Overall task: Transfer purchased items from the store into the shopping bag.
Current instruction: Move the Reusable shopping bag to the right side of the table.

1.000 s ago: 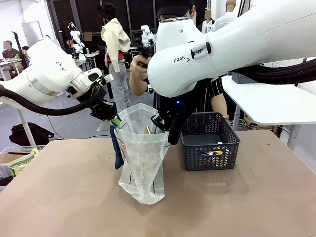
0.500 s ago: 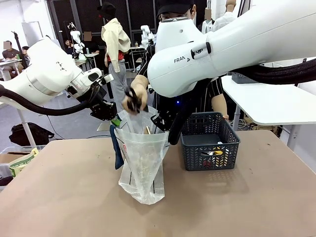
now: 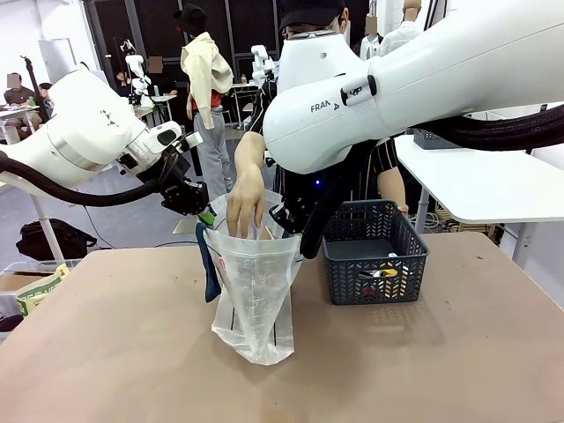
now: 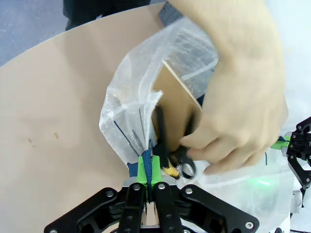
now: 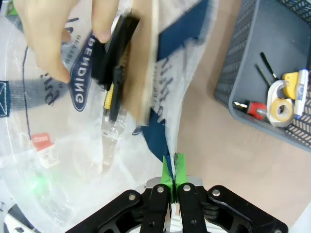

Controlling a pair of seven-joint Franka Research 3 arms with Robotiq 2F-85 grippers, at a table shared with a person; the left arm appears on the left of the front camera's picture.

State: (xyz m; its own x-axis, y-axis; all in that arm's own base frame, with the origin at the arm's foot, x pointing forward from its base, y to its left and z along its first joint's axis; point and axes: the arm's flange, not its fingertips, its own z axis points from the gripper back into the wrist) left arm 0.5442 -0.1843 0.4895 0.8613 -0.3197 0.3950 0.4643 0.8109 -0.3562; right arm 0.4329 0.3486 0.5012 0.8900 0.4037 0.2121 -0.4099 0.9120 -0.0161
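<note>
I see my left tool (image 4: 151, 169) and right tool (image 5: 173, 167) clenched on opposite rims of the bag (image 3: 256, 291), a hand (image 3: 244, 201) holding a dark item (image 5: 115, 56) between them.

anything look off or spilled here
Nothing stands out. The shopping bag stands upright on the table, its rim pinched by the left gripper and right gripper. The person's hand holds a dark item inside its mouth. The basket sits level, with nothing spilled.
</note>
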